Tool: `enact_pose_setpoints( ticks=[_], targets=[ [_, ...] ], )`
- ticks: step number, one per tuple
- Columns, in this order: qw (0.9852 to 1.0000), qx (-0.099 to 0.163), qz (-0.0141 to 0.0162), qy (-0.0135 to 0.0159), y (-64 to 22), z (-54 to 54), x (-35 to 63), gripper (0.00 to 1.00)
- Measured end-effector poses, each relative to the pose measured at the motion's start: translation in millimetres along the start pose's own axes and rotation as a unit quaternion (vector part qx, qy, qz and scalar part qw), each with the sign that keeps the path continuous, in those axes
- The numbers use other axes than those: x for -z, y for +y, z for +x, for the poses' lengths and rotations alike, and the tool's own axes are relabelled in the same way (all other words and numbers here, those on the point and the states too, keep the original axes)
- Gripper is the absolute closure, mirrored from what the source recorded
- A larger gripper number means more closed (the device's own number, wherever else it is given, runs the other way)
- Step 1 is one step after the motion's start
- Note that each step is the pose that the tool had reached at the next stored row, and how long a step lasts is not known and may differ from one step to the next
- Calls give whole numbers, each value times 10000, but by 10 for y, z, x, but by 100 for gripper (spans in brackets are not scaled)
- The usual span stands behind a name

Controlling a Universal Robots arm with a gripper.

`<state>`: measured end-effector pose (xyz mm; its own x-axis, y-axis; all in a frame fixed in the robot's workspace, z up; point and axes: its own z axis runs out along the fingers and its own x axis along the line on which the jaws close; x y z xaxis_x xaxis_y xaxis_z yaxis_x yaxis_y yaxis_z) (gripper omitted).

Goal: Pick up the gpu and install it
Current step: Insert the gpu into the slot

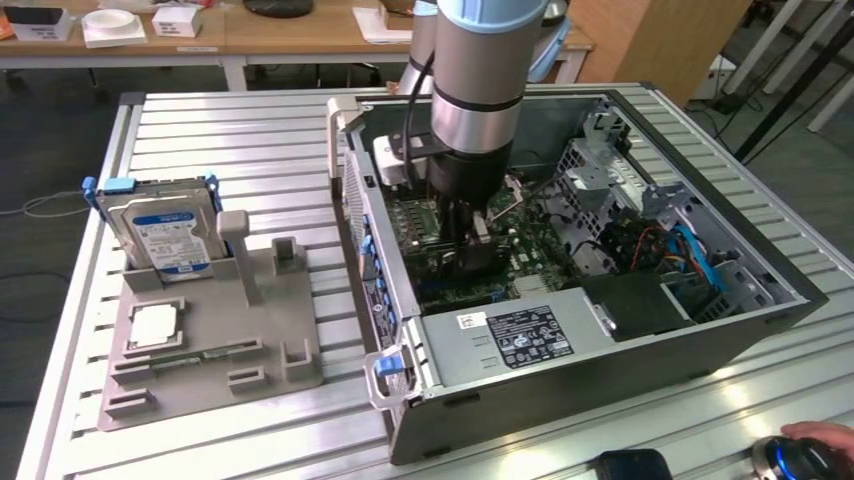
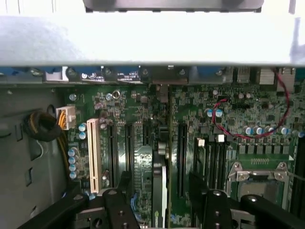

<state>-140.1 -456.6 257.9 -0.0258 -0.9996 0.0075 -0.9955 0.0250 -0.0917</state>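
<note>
The gpu point(image 2: 159, 162) stands on edge on the motherboard point(image 2: 228, 119) inside the open computer case point(image 1: 747, 330), lined up with the long expansion slots. My gripper point(image 2: 160, 181) is low over it and open. One black finger point(image 2: 123, 200) sits on each side of the card, and a strip of board shows between the card and the other finger point(image 2: 209, 202). In the exterior view the arm reaches straight down into the case, with the gripper point(image 1: 474, 258) just above the board.
Left of the case, a grey fixture point(image 1: 254, 360) holds a silver hard drive point(image 1: 160, 235) and a processor chip point(image 1: 154, 325). The power supply point(image 1: 521, 335) fills the case's near end. A white slot point(image 2: 92, 152), a red wire point(image 2: 281, 114) and the processor socket point(image 2: 259, 183) flank the card. A hand point(image 1: 817, 438) is at the table's corner.
</note>
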Motion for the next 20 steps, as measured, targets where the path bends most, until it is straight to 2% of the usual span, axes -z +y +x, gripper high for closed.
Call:
enact_pose_setpoints(
  ticks=[4, 20],
  targets=[
    [10000, 3, -1, 20, -4, -2, 33, 40],
    [10000, 2, -2, 22, -3, -32, 35, 40]
  ],
)
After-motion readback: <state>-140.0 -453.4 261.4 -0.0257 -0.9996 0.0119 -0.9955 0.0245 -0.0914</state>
